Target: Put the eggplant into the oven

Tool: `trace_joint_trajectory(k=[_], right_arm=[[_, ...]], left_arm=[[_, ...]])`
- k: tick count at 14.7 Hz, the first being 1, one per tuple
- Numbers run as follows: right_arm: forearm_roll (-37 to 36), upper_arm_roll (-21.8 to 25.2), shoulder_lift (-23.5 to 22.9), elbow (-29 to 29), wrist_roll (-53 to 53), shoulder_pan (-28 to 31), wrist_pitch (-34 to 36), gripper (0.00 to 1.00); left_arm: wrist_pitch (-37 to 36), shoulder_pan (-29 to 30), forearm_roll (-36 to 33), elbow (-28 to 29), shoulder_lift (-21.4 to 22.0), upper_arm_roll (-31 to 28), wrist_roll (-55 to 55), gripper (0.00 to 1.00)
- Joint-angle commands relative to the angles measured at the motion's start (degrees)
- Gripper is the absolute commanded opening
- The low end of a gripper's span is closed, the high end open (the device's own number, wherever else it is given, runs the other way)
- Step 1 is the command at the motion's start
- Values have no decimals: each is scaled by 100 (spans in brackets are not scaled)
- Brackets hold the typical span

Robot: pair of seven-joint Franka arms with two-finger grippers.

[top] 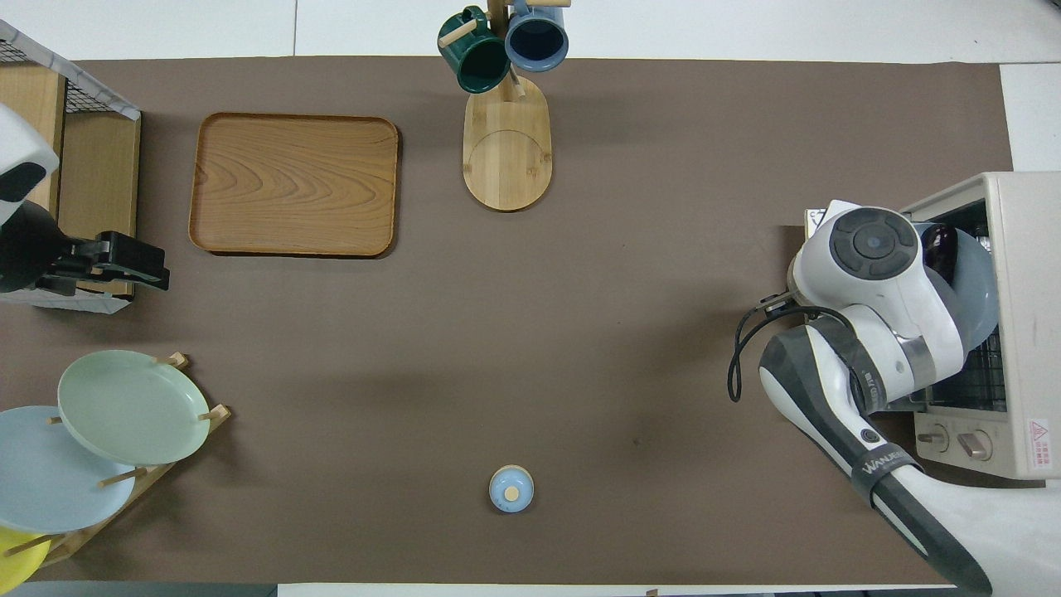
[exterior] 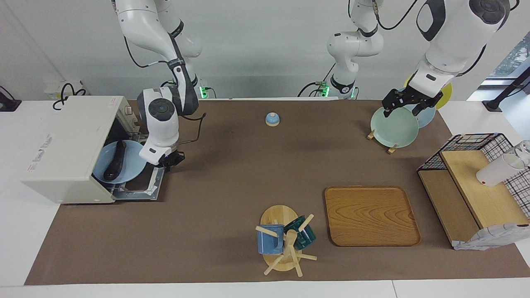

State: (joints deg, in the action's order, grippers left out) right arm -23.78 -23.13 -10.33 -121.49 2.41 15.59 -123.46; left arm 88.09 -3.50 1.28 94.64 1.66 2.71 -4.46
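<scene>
The off-white oven (exterior: 62, 153) stands at the right arm's end of the table with its drop-down door (exterior: 140, 189) lying open. The dark eggplant (exterior: 114, 161) lies on a light blue plate (exterior: 133, 169) that sits in the oven's mouth, partly sticking out over the door. In the overhead view only the eggplant's end (top: 938, 242) and part of the plate (top: 980, 290) show past the arm, inside the oven (top: 1024, 315). My right gripper (exterior: 172, 159) is low beside the plate's rim, over the door's edge. My left gripper (exterior: 402, 108) is open and empty above the plate rack.
A green plate (exterior: 393, 126) stands in the rack with more plates beside it. A small blue bell (exterior: 272, 119) sits near the robots. A wooden tray (exterior: 370, 215), a mug tree with two mugs (exterior: 285, 238) and a wire shelf (exterior: 472, 182) lie farther out.
</scene>
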Motion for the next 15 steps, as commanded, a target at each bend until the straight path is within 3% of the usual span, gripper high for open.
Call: trace_joint_trajectory(k=[1,4,9,11,12,14,15], right_arm=[[-286,107,57,950,-836,225,935,0],[74,116,224,1268,-1276,470,1446,0],[461,134,479,1286,-1787,971,1789,0],[976,125,541,1678,-1788,1007,2341,0],[1442,134,445,2247,-1744,998,2770,16],[1648,99,313,2892,-1735,963,3239,56],[1666,81,365,2981,-1743,963,3301,84]], left_arm=[[-11,34,-111,37,62,27,33,100],[-11,34,-111,37,62,27,33,100],[-11,34,-111,28,62,27,33,100],[-11,34,-111,37,62,19,33,100],[-11,34,-111,37,71,19,33,100],[-11,34,-111,37,62,27,33,100],[-11,34,-111,37,62,19,33,100]])
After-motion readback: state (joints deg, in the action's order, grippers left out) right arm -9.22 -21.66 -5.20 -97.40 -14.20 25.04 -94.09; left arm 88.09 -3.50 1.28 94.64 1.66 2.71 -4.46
